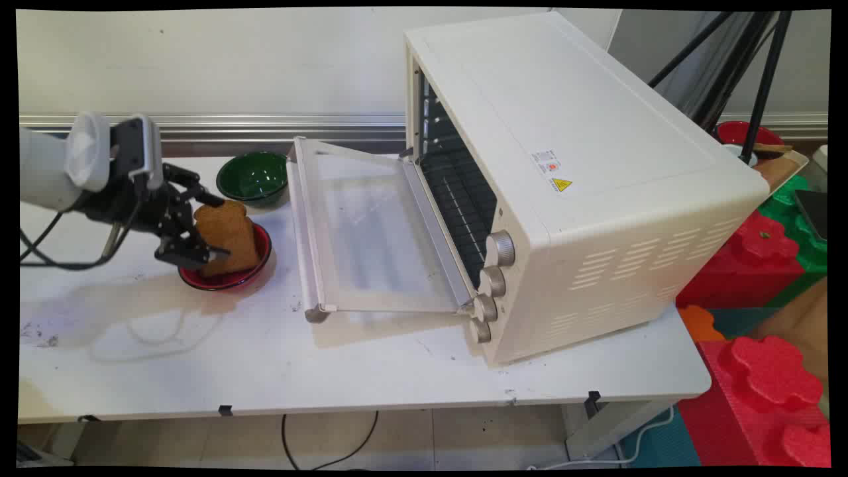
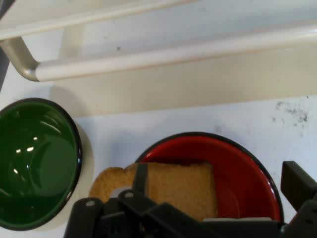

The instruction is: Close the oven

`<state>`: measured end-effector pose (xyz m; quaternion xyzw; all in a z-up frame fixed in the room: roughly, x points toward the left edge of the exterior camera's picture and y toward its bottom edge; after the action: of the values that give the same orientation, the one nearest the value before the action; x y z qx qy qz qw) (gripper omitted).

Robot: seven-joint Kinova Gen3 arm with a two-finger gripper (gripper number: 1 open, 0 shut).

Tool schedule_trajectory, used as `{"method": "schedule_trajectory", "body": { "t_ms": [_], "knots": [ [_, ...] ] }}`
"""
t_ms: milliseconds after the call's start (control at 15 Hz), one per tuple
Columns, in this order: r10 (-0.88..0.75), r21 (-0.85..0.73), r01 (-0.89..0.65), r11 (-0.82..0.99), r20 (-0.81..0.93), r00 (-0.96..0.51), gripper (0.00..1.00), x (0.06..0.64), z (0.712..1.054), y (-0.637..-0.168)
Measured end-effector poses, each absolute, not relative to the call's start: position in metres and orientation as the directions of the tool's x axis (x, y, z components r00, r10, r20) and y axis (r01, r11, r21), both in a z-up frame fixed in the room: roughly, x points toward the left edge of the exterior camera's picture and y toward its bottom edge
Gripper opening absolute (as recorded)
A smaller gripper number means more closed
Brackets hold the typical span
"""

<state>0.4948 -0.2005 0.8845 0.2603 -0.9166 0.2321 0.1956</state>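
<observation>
My black gripper [image 1: 211, 225] is open at a brown slice of toast [image 1: 230, 237], low over a red bowl [image 1: 225, 285] on the table's left part. In the hand view the toast [image 2: 183, 186] stands over the red bowl [image 2: 242, 168], and one finger [image 2: 141, 178] lies across its face. A green bowl [image 1: 254, 176] stands just behind the red one; it holds nothing in the hand view [image 2: 34, 163]. Whether the toast's lower edge touches the red bowl, I cannot tell.
A cream toaster oven [image 1: 583, 185] fills the table's right half. Its glass door [image 1: 371, 232] lies folded down toward the bowls, with the door handle [image 2: 148, 57] close beyond them. Inside is a dark wire rack [image 1: 457, 199]. Red and green foam blocks [image 1: 762, 252] lie past the right edge.
</observation>
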Motion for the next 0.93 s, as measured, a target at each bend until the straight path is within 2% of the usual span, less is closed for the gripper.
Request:
{"method": "schedule_trajectory", "body": {
  "t_ms": [333, 933],
  "knots": [
    [-0.385, -0.292, -0.558, 0.777, 0.48, -0.788, 1.0, 0.512, 0.894, -0.237],
    [-0.393, -0.252, -0.54, 0.803, 0.458, -0.797, 1.0, 0.532, 0.876, -0.294]
  ]
}}
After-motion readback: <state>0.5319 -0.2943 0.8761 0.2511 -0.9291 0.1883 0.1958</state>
